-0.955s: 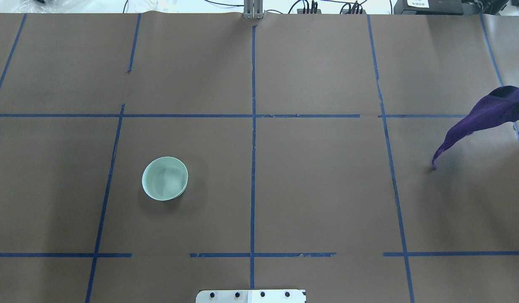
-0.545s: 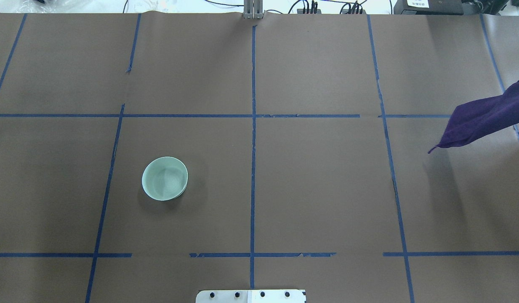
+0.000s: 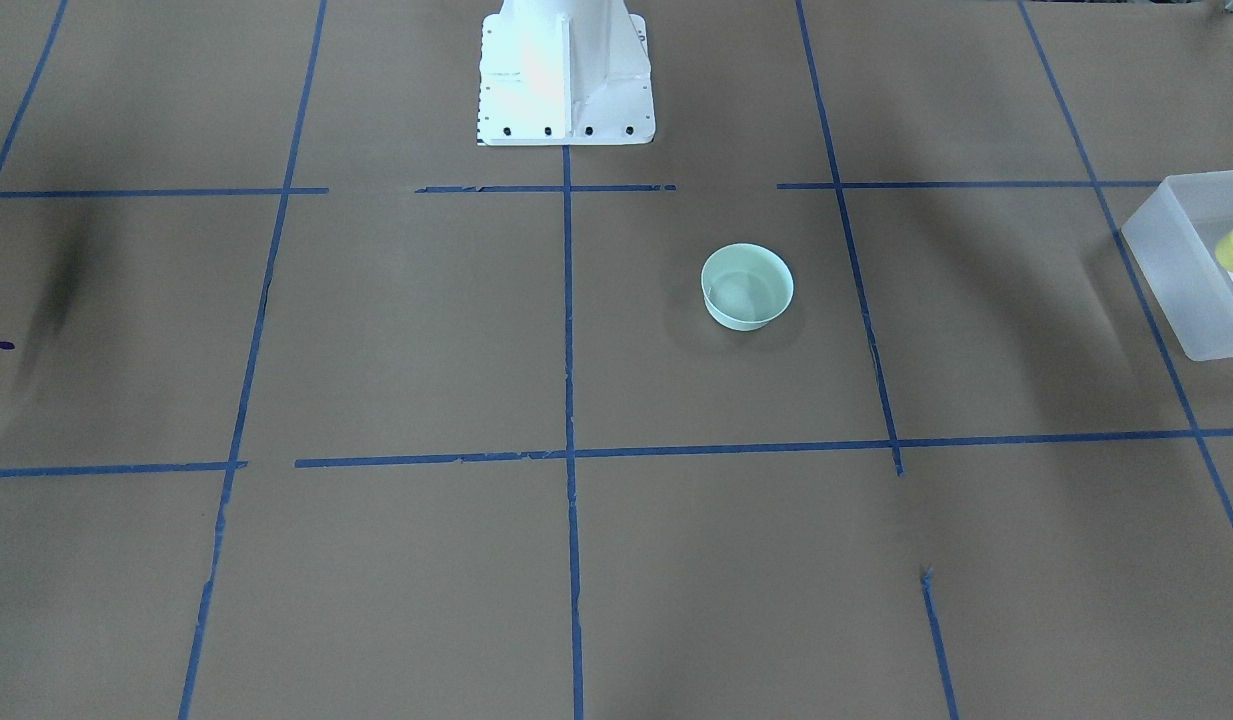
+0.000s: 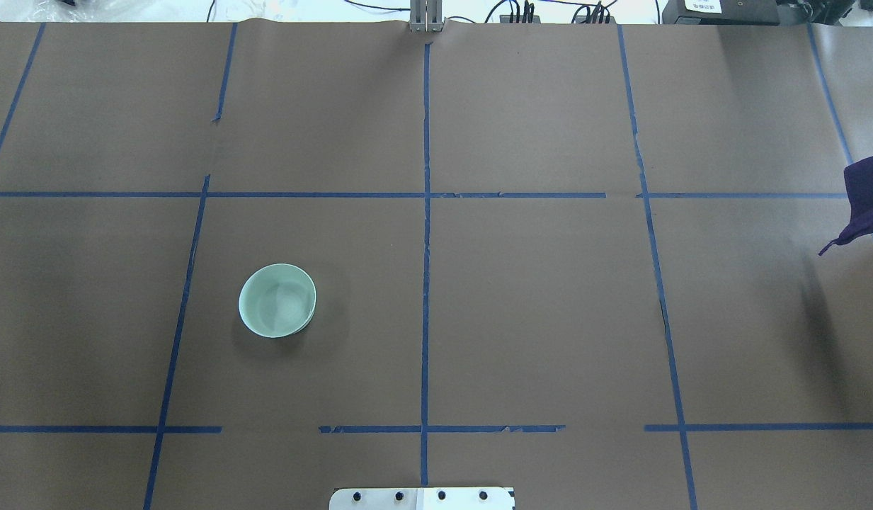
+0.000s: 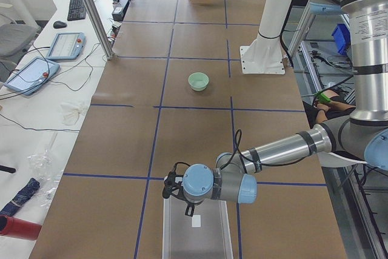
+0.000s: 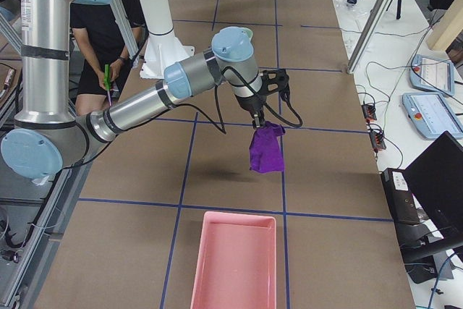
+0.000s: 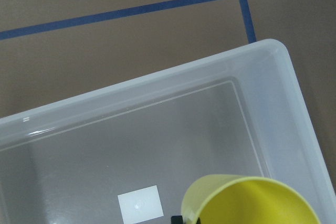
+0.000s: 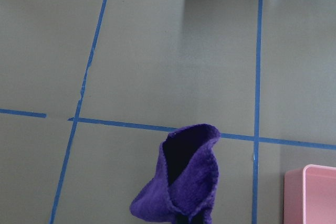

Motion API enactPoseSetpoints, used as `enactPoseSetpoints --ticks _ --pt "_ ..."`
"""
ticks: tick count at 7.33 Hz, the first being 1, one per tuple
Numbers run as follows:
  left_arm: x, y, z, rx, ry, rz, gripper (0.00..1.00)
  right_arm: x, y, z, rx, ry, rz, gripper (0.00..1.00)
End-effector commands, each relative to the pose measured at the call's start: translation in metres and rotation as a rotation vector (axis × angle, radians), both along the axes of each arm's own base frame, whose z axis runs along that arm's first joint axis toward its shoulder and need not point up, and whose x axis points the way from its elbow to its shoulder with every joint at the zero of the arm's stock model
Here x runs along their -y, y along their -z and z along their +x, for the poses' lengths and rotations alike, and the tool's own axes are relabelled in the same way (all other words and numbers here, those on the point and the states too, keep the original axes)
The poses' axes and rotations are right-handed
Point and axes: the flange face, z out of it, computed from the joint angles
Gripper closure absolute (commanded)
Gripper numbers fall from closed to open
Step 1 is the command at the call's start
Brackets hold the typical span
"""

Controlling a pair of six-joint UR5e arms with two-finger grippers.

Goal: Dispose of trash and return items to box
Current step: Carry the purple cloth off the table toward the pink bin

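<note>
Surface: you are looking at a tabletop [image 4: 535,319] covered in brown paper and marked into a grid with blue tape [image 4: 426,212]. The robot's white base plate [image 3: 566,70] stands at the middle of the robot-side edge.
Bowl: a mint-green bowl [image 4: 277,300] sits upright on the robot's left half of the tabletop, apart from everything else.
Box: the translucent box [image 3: 1176,290] rests at the tabletop's left end. You can see a small white label [image 7: 139,205] on its floor.
Cup: the yellow cup [image 7: 252,203] is over the inside of the box, near one corner, with its open mouth tipped toward the wrist camera. You cannot tell whether it touches the box floor.
Left gripper: the left gripper [image 5: 173,189] hangs over the box's end nearer the bowl. Only a dark sliver shows beside the cup's rim in the wrist view, but its fingers are nearly closed and grip the cup.
Cloth: a purple cloth [image 6: 266,148] dangles in a loose fold clear of the tabletop, near the right end.
Right gripper: the right gripper [image 6: 258,122] is directly above the cloth, which hangs from it. The fingers are nearly closed, pinching the fabric.
Tray: a pink tray [image 6: 233,258] lies at the tabletop's right end, beyond the hanging cloth.
Person: a person in a dark top [image 6: 108,27] sits behind the robot, off the tabletop.
</note>
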Motion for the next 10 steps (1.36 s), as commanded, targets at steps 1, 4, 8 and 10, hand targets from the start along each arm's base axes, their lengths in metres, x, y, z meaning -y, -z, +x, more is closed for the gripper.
enactPoseSetpoints --ticks 1,4,8,10 --pt "-0.002 -0.012 0.012 -0.004 -0.031 0.028 1.00 -0.006 0.000 0.025 -0.018 -0.029 0.033 1.00" --pt "-0.002 -0.015 0.020 -0.005 -0.050 0.047 1.00 -0.009 -0.002 0.042 -0.062 -0.045 0.063 1.00" --pt "0.005 -0.006 0.022 0.007 -0.059 0.123 0.01 -0.008 -0.007 0.063 -0.179 -0.036 0.123 1.00" --pt "0.016 0.008 0.023 0.005 -0.054 0.148 0.01 -0.012 -0.032 0.101 -0.253 -0.024 0.149 1.00"
